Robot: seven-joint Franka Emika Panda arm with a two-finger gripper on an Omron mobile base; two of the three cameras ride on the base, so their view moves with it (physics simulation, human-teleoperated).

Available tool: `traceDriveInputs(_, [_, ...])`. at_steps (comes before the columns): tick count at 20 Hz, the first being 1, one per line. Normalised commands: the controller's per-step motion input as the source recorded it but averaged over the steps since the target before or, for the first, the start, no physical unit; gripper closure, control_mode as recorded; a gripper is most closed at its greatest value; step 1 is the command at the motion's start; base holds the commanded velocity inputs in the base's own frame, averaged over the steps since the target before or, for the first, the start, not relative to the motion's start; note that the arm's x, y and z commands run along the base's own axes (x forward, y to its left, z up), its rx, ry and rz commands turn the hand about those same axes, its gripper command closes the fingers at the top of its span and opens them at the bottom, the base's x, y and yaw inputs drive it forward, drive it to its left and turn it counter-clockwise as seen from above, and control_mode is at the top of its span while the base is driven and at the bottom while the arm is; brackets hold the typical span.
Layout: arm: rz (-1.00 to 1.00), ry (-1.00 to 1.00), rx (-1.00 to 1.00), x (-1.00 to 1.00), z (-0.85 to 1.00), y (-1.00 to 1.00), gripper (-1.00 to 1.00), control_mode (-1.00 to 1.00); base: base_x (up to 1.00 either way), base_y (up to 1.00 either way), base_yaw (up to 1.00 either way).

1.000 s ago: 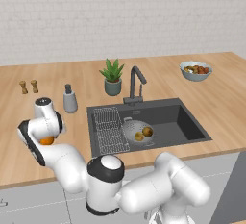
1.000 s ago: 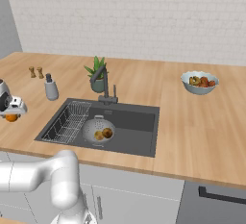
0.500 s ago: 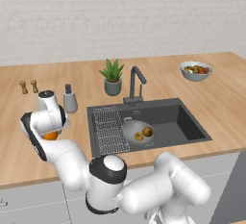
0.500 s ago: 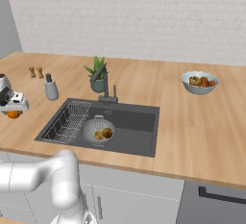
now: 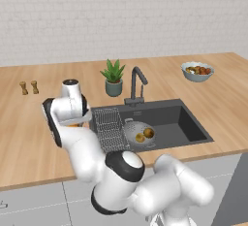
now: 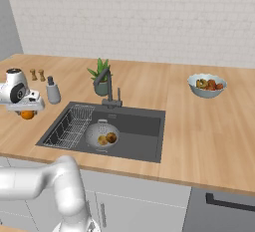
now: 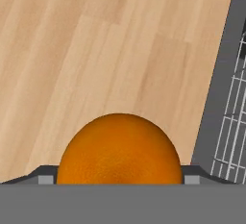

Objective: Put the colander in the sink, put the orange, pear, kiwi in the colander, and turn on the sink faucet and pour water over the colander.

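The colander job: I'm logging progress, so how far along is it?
Done: the colander sits in the sink with two fruits in it, apparently the pear and kiwi. In hand: the orange sits between the gripper jaws above the counter beside the sink. Left: drop it in and turn on the sink faucet; no water runs.

The scene is lit evenly and brightly from above, with no glare seen on the wooden desk [image 5: 29, 137] or the pale brick wall [image 6: 139, 17]. Only soft, faint shadows are cast, the darkest tone being found inside the sink [image 5: 179, 118], and a mild sheen is carried by the white arm [image 5: 160, 191]. All pictures are rendered at low resolution and look slightly soft, and in the hand view the orange [image 7: 119, 150] is shown large and smoothly shaded, without edge distortion.
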Motion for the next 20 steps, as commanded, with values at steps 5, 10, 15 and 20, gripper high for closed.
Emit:
traceDriveInputs(5, [0.00, 0.04, 0.00, -0.17, 0.18, -1.00, 1.00, -1.00, 0.00, 0.00, 0.00])
traceDriveInputs(10, [0.00, 0.05, 0.00, -0.06, 0.20, -1.00, 1.00, -1.00, 0.00, 0.00, 0.00])
traceDriveInputs(15, [0.00, 0.06, 0.00, 0.00, 0.16, -1.00, 1.00, -1.00, 0.00, 0.00, 0.00])
traceDriveInputs(20, [0.00, 0.04, 0.00, 0.00, 0.02, -0.96, 1.00, -1.00, 0.00, 0.00, 0.00])
